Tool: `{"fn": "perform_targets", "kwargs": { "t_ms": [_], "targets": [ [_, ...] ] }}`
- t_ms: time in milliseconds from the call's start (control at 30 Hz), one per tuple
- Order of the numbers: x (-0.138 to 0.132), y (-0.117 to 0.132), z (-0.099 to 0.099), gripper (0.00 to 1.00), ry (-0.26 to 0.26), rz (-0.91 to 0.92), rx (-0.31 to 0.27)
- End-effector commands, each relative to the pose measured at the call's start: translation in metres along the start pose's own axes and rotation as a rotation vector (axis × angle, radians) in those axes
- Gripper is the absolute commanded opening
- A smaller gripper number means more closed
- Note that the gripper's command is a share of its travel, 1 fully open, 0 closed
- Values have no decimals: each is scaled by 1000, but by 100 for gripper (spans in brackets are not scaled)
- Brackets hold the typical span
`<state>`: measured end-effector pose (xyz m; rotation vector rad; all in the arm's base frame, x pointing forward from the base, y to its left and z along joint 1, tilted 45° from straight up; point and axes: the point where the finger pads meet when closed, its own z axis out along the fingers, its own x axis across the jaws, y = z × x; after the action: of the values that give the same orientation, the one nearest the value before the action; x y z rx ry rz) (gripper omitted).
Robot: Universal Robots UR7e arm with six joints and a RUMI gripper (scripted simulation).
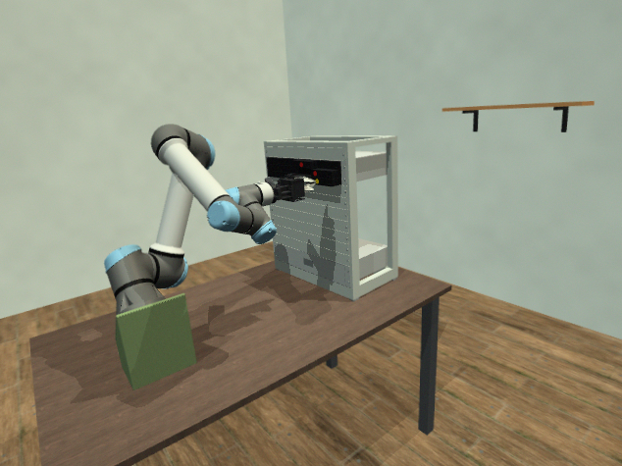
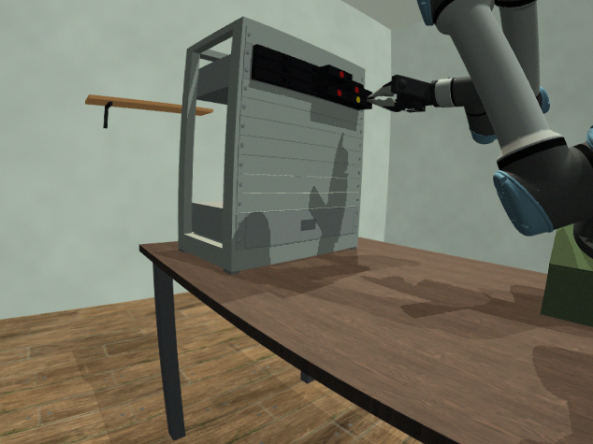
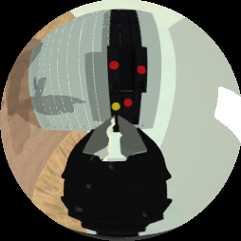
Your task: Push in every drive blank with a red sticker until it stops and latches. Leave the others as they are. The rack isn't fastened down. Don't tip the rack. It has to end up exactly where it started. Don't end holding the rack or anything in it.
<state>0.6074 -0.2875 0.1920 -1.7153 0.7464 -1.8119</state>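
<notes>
The grey rack [image 1: 311,227] [image 2: 296,166] [image 3: 71,71] stands upright on the table, with a black drive bay near its top. Three red stickers show: an upper one [image 1: 300,165] [image 2: 341,74] [image 3: 141,69], a lower one [image 2: 339,93] [image 3: 114,64] and one [image 1: 315,174] [image 2: 356,90] [image 3: 128,102] beside the yellow sticker [image 1: 317,181] [image 2: 358,99] [image 3: 116,106]. The blanks with these stickers stand proud of the other black fronts. My gripper [image 2: 368,98] [image 3: 116,116] is shut and empty, its tips just in front of the bay near the yellow-stickered blank. Contact cannot be told.
The rack stands near one end of the brown table [image 1: 249,351] [image 2: 346,325]. The arm's green base block [image 1: 155,341] [image 2: 569,290] is at the other end. A wooden shelf [image 1: 519,106] [image 2: 148,103] is on the wall beyond the rack.
</notes>
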Motion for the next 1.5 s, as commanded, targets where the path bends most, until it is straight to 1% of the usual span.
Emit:
{"fn": "perform_targets", "kwargs": {
  "t_ms": [0, 333, 567, 733, 1067, 1133, 1333, 1467],
  "targets": [
    [2, 2, 0, 0, 3, -1, -1],
    [2, 2, -1, 0, 3, -1, -1],
    [2, -4, -3, 0, 3, -1, -1],
    [1, -21, -10, 0, 3, -1, -1],
    [0, -73, -33, 0, 3, -1, -1],
    [0, -73, -33, 0, 3, -1, -1],
    [0, -93, -42, 0, 3, -1, -1],
    [0, -97, -43, 0, 3, -1, -1]
  ]
}}
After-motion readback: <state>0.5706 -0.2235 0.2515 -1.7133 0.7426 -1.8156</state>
